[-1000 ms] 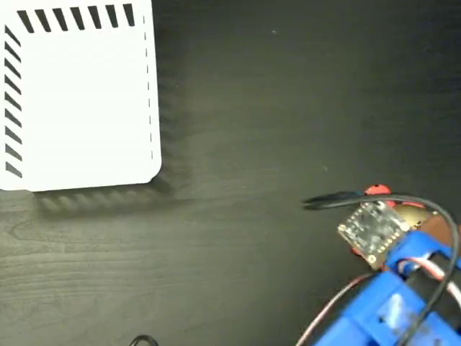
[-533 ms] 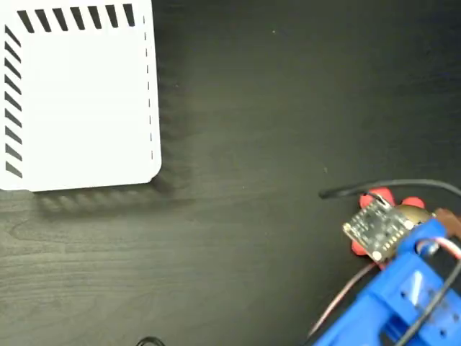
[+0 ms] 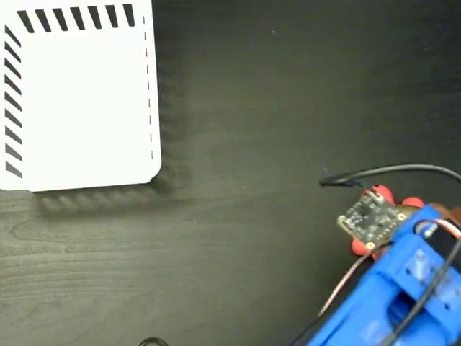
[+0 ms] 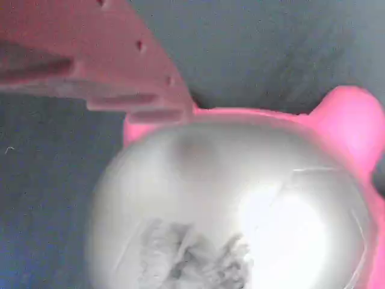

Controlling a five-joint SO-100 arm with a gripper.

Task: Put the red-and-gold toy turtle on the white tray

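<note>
- In the fixed view my blue arm (image 3: 403, 288) comes in from the bottom right corner of the dark table (image 3: 274, 108), and the frame cuts it off at both the right and bottom edges.
- My gripper (image 3: 400, 216) sits low over the red-and-gold toy turtle (image 3: 382, 196), near the table's right edge. Its tips are covered from above by the small circuit board (image 3: 369, 218) on my wrist.
- Of the turtle, that view shows only a few red bits poking out around the board and a sliver of gold; the rest is under me.
- In the wrist view the turtle's (image 4: 240, 205) domed shell fills most of the frame, washed out to a pale silver by glare, with a blurred dark mark on its lower part that I cannot read.
- Pink-red body parts show at the shell's upper edge and at the right.
- One reddish finger (image 4: 90, 54) reaches in from the top left and meets the turtle at the shell's upper left; the other finger is out of view, so I cannot tell whether I am spread or pinching.
- A black cable (image 3: 382, 173) arcs above the board.
- The white tray (image 3: 79, 101) lies in the table's top left corner, well apart from the turtle, its left and top sides cut off by the frame.
</note>
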